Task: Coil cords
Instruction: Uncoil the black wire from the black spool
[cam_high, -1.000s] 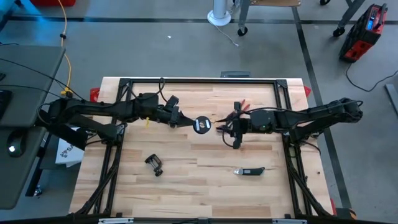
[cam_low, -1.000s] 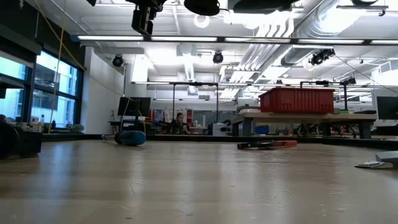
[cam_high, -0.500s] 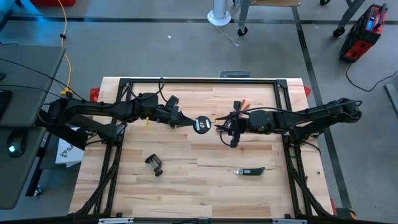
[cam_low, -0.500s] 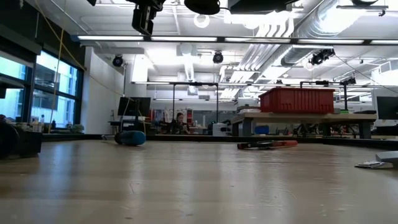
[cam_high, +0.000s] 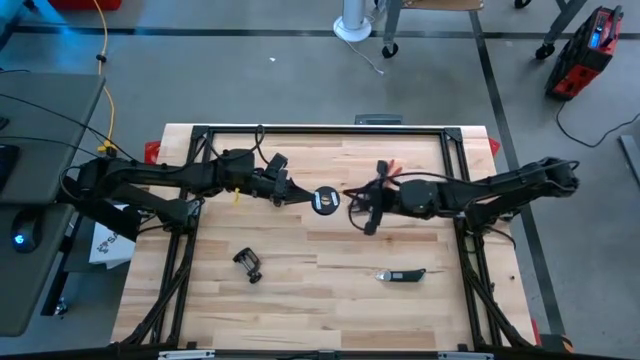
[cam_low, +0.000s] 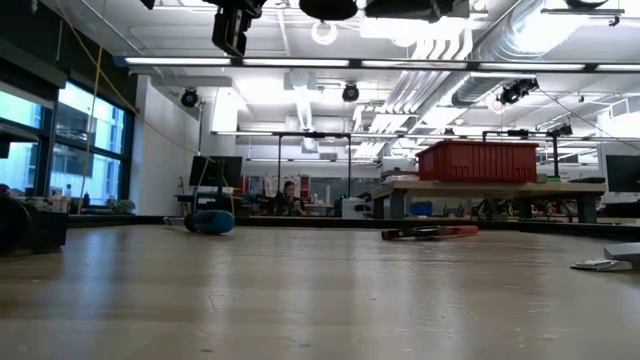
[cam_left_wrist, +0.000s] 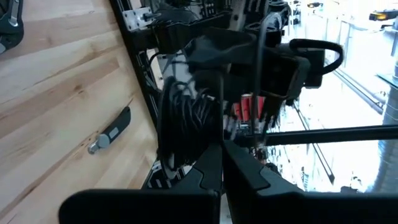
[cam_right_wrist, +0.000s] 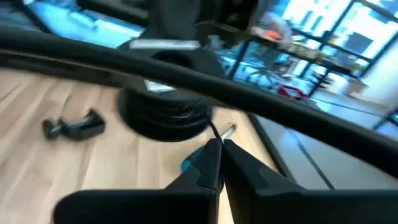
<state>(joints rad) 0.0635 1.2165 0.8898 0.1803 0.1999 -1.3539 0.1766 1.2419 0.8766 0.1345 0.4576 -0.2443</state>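
The left gripper (cam_high: 296, 197) is raised above the table (cam_high: 300, 300) at mid-width, its fingers (cam_left_wrist: 208, 171) closed flat against each other, and it holds the reel (cam_high: 324, 200) at its tip. The reel, a small round black disc, is off the table surface, between the two grippers; in the left wrist view its dark windings (cam_left_wrist: 186, 124) sit just past the closed fingers. On the table nearer the front edge, left of centre, a small black clamp (cam_high: 248, 264) lies well apart from both arms. The right gripper (cam_high: 357, 203) is just beside the reel on its right, also raised. Its fingers (cam_right_wrist: 208, 165) are closed together; in the right wrist view a hair-thin dark cord (cam_right_wrist: 215, 132) runs from the closed tips toward the reel, so the tips pinch the cord close to the reel. Behind the right gripper, red pliers (cam_high: 392, 169) lie on the table near the rear frame. A folded knife (cam_high: 402, 275) lies toward the front edge, right of centre, clear of both arms. In the low view only the undersides of the raised grippers and the reel (cam_low: 328, 10) are visible at the top edge.
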